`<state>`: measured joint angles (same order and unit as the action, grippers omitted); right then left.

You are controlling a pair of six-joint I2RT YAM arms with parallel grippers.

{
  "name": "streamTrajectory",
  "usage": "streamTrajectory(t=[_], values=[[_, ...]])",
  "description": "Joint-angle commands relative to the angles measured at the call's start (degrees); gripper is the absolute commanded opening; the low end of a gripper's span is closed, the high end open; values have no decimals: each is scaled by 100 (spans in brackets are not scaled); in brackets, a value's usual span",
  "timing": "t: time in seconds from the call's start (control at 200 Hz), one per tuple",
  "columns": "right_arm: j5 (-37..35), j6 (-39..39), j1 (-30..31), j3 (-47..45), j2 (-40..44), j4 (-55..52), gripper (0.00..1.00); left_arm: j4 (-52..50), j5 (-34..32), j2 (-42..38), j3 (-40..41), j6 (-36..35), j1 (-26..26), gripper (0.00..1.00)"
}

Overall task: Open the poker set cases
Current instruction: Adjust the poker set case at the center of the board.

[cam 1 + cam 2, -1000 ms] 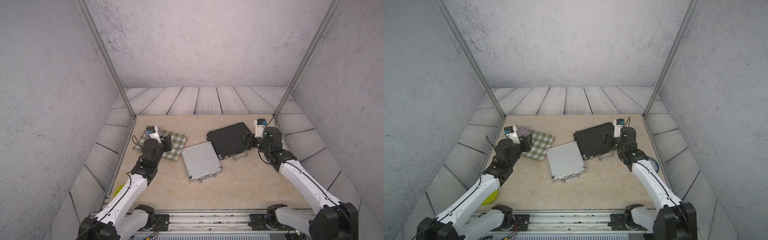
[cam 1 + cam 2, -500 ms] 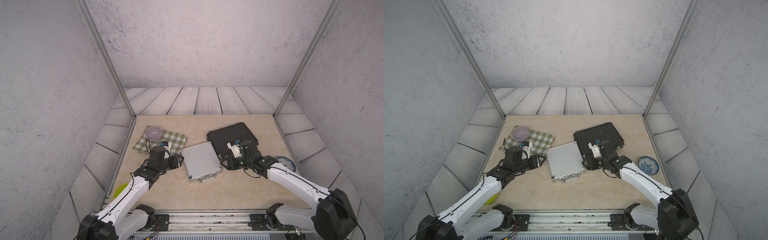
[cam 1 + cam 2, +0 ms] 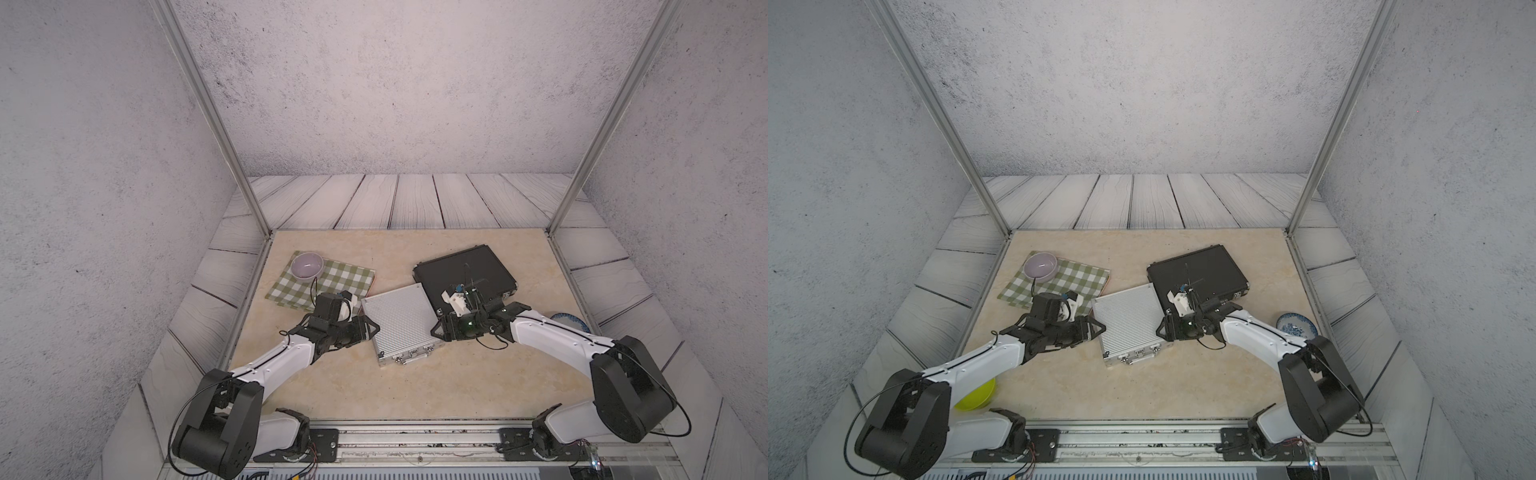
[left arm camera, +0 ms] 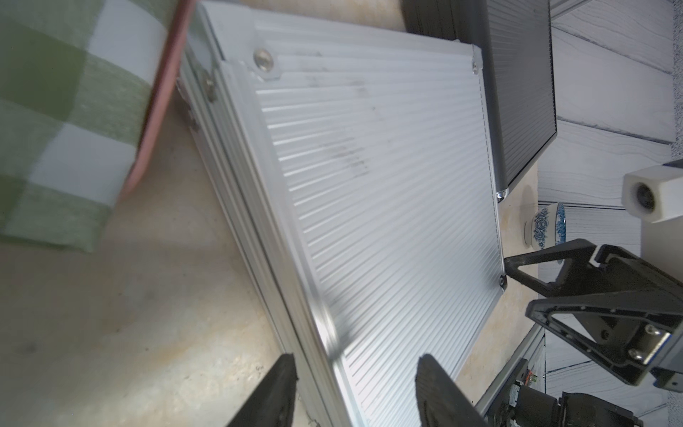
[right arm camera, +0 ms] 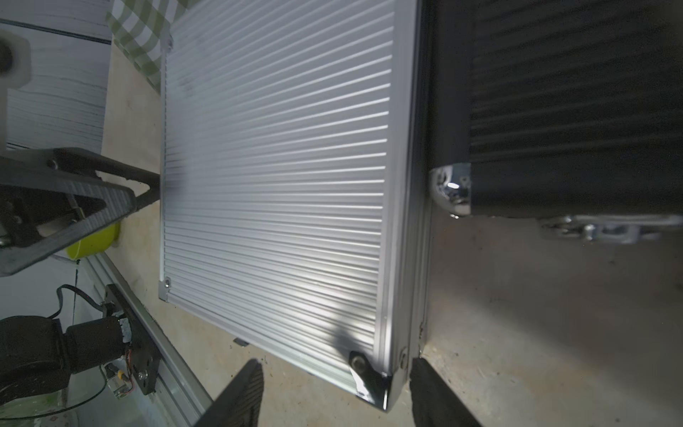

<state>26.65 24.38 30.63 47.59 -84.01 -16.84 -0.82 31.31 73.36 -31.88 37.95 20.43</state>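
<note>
The silver ribbed poker set case (image 3: 399, 320) (image 3: 1129, 320) lies closed mid-table, its latches and handle (image 3: 405, 357) on the near edge. Behind it to the right, the black poker set case (image 3: 461, 270) (image 3: 1196, 270) is closed too. My left gripper (image 3: 372, 328) (image 4: 354, 364) is open, low at the silver case's left edge, one finger over the lid (image 4: 369, 166) and one over the table. My right gripper (image 3: 434, 330) (image 5: 334, 369) is open around the silver case's near right corner (image 5: 373, 384), holding nothing. The black case (image 5: 573, 92) sits just beyond that corner.
A green checked cloth (image 3: 328, 282) with a lilac bowl (image 3: 306, 264) lies at the back left, touching the silver case's far corner. A blue-patterned bowl (image 3: 1295, 326) stands at the right, behind my right arm. A yellow-green bowl (image 3: 976, 395) sits under my left arm. A metal rail (image 3: 415, 436) runs along the front.
Both arms have come forward and down, the left from over the cloth and bowl, the right from the black case's far right end. They now flank the silver case.
</note>
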Motion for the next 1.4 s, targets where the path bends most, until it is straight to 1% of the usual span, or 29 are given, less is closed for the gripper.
streamTrajectory(t=[0.0,0.385,0.515,0.736,0.976,1.071,1.201,1.391], values=[[168,42,29,99,-198,56,66,260,-5,11,-117,42,26,56],[673,67,116,44,-346,201,66,698,205,459,-282,311,32,56],[596,75,171,18,-294,187,67,685,-110,370,-270,414,32,58],[770,111,359,30,-240,184,65,541,-524,182,-225,440,32,58],[789,102,557,66,-196,146,65,233,-1127,-31,-216,493,23,64],[831,69,606,99,-211,122,65,71,-1234,-97,-245,441,-12,65],[815,92,672,161,-283,157,65,90,-1359,-212,-158,493,-38,66],[763,202,731,307,-506,285,65,110,-1390,-292,-74,537,-69,66]])
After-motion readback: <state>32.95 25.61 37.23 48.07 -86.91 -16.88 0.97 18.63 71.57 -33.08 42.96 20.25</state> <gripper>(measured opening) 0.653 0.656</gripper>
